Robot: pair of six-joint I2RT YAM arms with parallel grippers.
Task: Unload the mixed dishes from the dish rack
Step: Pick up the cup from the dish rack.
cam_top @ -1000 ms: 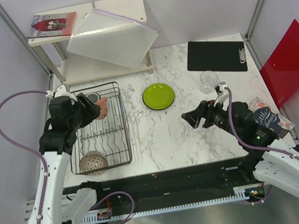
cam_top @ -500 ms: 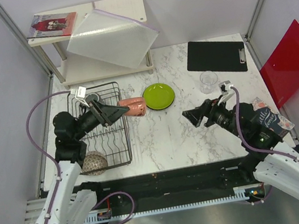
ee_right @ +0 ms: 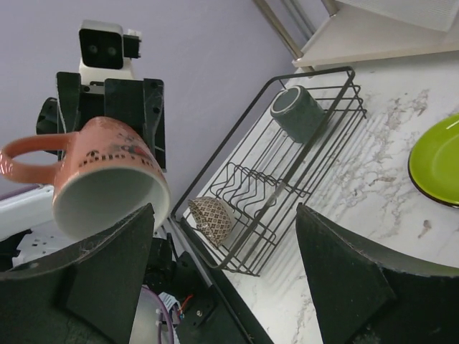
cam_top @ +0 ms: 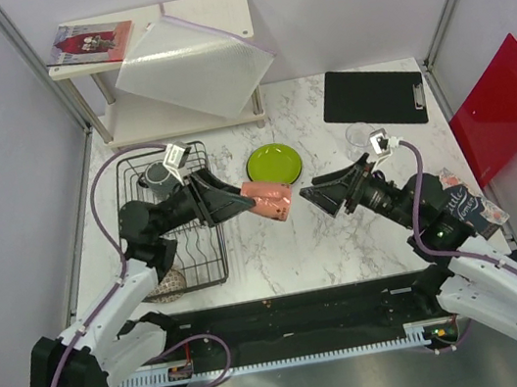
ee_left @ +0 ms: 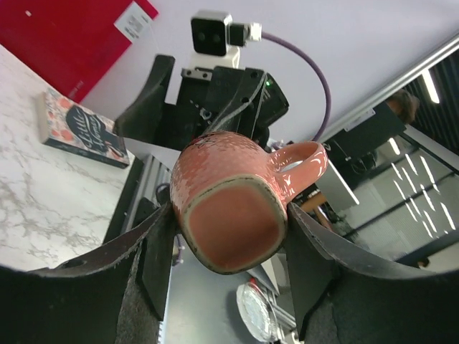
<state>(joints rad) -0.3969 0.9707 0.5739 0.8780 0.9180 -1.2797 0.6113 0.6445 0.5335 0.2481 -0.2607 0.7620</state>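
On the bench's [cam_top: 278, 250] left side, the black wire dish rack [cam_top: 206, 258] is sitting w/ the brown speckled bowl [cam_top: 169, 284] at its near corner, half hidden under the left arm [cam_top: 108, 303]. The grey-green mug [ee_right: 297, 111] is lying at its far corner. The clear glass [cam_top: 355, 130] is showing only in part behind the wrist end of the right arm [cam_top: 469, 267]. The pink cup [ee_left: 229, 208] is hanging in the air over mid-bench, between rack and right arm, near side of the lime-green plate [cam_top: 274, 164]. The left fingers [ee_left: 154, 265] are clamping it by its 2 sides, base facing the left wrist cam, handle sticking out clear of the pads. Its mouth is pointing at the right fingers [ee_right: 107, 276], which are standing spread wide w/ nothing in them. In the right wrist view the cup is overlapping one finger; from the top the rim and tips are looking near but apart. The book [ee_left: 82, 132] at the right edge is carrying white script, 1st word approx. "Little", rest hard to read. The white label on the red folder [cam_top: 502, 108] is too small to read.
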